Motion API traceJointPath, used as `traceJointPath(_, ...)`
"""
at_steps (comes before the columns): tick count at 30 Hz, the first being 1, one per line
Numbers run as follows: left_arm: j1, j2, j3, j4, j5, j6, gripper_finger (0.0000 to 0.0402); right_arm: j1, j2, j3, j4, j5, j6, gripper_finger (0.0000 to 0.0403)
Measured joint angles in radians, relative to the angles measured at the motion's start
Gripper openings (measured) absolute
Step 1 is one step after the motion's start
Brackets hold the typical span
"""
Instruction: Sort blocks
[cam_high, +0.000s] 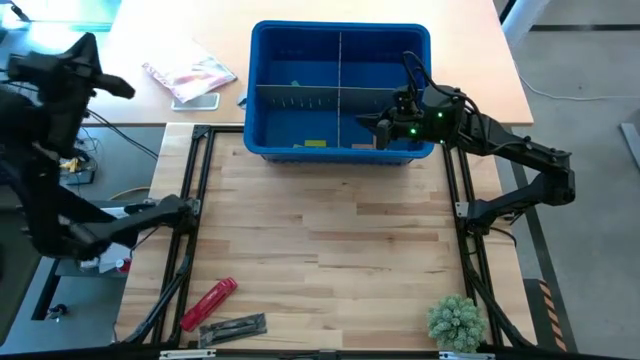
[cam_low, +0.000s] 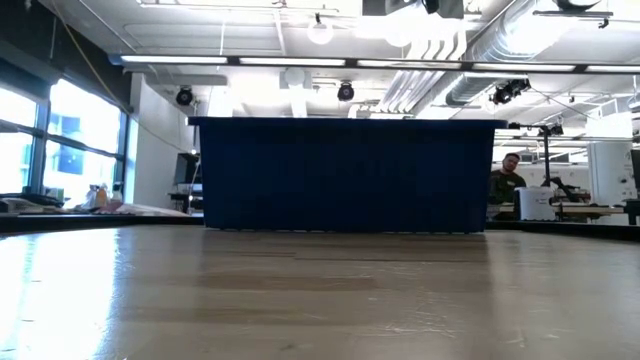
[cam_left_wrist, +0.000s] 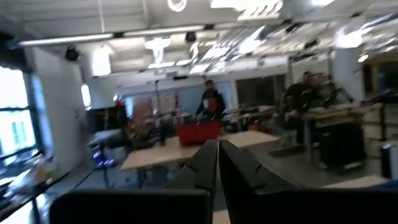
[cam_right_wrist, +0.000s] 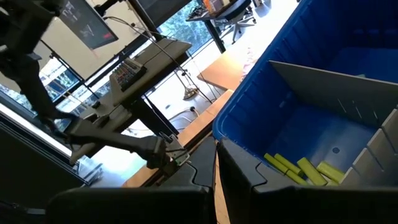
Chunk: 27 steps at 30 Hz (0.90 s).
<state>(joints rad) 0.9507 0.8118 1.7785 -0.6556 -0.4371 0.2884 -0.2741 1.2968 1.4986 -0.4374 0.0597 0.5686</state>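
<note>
My right gripper (cam_high: 382, 126), fingers pressed together and empty, hovers over the blue bin (cam_high: 265, 80) near yellow-green blocks (cam_right_wrist: 303, 169). I should withdraw slowly, clearing the dividers.

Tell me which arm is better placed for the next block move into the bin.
Right, probably. The right gripper sits over the blue bin, beside the lime blocks. The left gripper is raised off the table's far left corner, facing the room. No loose blocks show on the table.

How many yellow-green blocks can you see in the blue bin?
4 yellow-green blocks lie together in the blue bin's near-left compartment in the right wrist view; more may be hidden.
</note>
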Motion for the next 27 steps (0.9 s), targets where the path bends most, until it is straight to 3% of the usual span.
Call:
traceJointPath(8, 0.396, -0.016, -0.069, -0.143, 0.148, -0.053, 0.0000, 0.000, 0.000, 0.000, 0.000, 0.000, 0.000, 0.0005)
traceJointPath(14, 0.676, -0.036, -0.195, -0.142, 0.414, -0.059, 0.0000, 0.000, 0.000, 0.000, 0.000, 0.000, 0.000, 0.0005)
traceJointPath(19, 0.906, -0.099, -0.323, -0.116, 0.494, -0.079, 0.0000, 0.000, 0.000, 0.000, 0.000, 0.000, 0.000, 0.0005)
traceJointPath(22, 1.004, -0.135, -0.408, -0.076, 0.521, -0.101, 0.0000, 0.000, 0.000, 0.000, 0.000, 0.000, 0.000, 0.0005)
traceJointPath(27, 1.074, -0.136, -0.542, -0.076, 0.578, -0.137, 0.0000, 0.000, 0.000, 0.000, 0.000, 0.000, 0.000, 0.0005)
